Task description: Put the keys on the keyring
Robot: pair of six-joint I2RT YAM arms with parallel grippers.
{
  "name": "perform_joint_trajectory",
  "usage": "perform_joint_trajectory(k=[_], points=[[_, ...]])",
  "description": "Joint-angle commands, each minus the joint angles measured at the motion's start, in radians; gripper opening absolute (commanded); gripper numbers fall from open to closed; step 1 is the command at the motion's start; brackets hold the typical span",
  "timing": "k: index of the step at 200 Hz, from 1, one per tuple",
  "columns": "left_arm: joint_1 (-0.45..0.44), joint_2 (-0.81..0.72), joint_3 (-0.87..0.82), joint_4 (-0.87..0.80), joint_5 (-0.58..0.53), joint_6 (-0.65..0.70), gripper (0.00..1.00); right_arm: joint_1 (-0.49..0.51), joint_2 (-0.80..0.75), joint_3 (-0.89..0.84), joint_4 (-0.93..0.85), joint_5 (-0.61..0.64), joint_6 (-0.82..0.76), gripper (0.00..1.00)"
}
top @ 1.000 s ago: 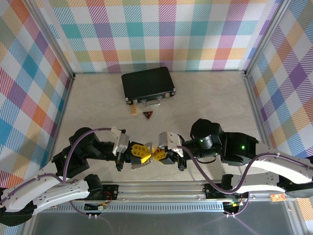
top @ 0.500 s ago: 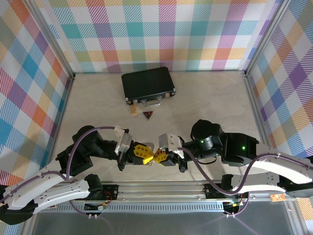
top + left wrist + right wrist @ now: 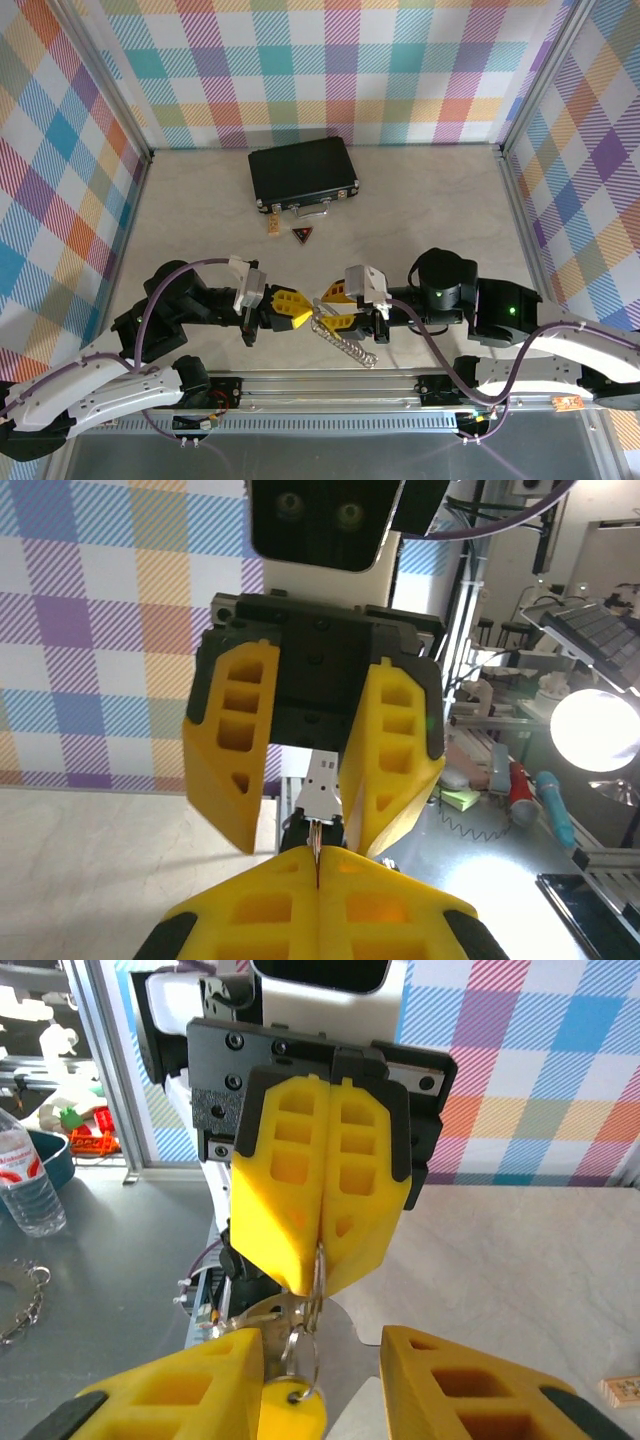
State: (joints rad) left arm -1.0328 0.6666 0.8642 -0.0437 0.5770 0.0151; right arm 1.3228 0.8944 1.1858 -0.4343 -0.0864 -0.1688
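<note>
Clamping the keyring point(image 3: 312, 1300) in the tightly pressed left gripper point(image 3: 318, 1260), well nearer than the black case point(image 3: 303, 173), with right gripper point(image 3: 305, 845) spread opposite, yellow key point(image 3: 292, 1408) in its gap.

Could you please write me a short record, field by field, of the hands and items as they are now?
left hand: shut, pinching the keyring
right hand: open, facing the left hand
keyring: hangs from the left hand, chain trailing toward the near edge
key: yellow head at the ring, within the open right hand
black case: closed, at the far side
</note>
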Motion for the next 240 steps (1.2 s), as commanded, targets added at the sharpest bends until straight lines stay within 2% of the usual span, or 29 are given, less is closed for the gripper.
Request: perform_joint_trajectory(k=[1, 126, 170, 197, 216, 240], points=[[-0.005, -0.016, -0.020, 0.070, -0.033, 0.005, 0.00, -0.002, -0.014, -0.021, 0.085, 0.019, 0.008, 0.35], [-0.004, -0.023, -0.042, 0.099, -0.031, -0.006, 0.00, -0.002, 0.010, -0.018, 0.066, 0.047, 0.008, 0.17], [-0.004, -0.020, -0.038, 0.086, -0.036, -0.005, 0.00, -0.002, 0.034, 0.011, 0.014, 0.064, -0.001, 0.00], [-0.004, -0.014, 0.018, -0.083, -0.108, 0.069, 0.00, -0.002, 0.060, 0.071, -0.083, 0.097, -0.026, 0.00], [-0.004, 0.012, 0.080, -0.266, -0.185, 0.148, 0.11, -0.002, 0.095, 0.136, -0.183, 0.128, -0.051, 0.00], [-0.004, 0.062, 0.145, -0.405, -0.238, 0.205, 0.14, -0.002, 0.173, 0.235, -0.320, 0.166, -0.067, 0.00]])
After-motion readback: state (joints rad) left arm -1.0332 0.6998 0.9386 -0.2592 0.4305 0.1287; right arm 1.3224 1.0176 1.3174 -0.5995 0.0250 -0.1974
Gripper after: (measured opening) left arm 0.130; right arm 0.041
